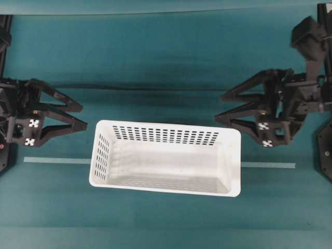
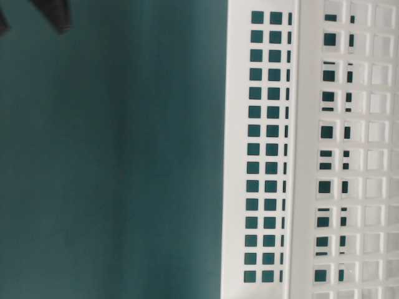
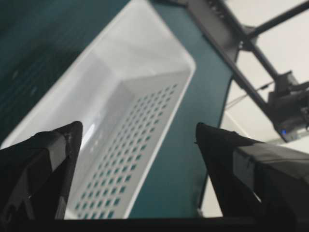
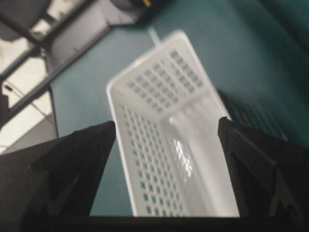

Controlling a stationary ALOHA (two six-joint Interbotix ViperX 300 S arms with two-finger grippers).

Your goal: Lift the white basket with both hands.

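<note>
Sitting dead centre on the teal worktop is the white basket, long side running left to right in the overhead view, nothing inside it that I can see. It's flat on its bottom, slotted walls all round except the solid right end, rolled rim on top. A pale strip of tape pokes out from under it on both sides.

Moving outward: the left gripper hangs just off the basket's upper-left corner, jaws spread wide, nothing between them. The right gripper is near the upper-right corner, jaws also wide and holding nothing. Neither one touches the basket. Both wrist views look down the length of the basket between two black jaw tips, so each hand faces its own short end but sits a bit toward the far side of it, not square on the rim.

My guess is this is the approach step, lift not started at all.

What could go wrong from here, as I see it:
- Both hands are offset toward the far long wall. If they close where they're lined up now, they may catch a rounded corner instead of the short-end rim, and the grip could slip off.
- If one side clamps before the other, the light plastic basket could get shoved sideways along the worktop.
- Uneven lifting would tilt it, and thin slotted walls may flex out of the jaws.
</note>
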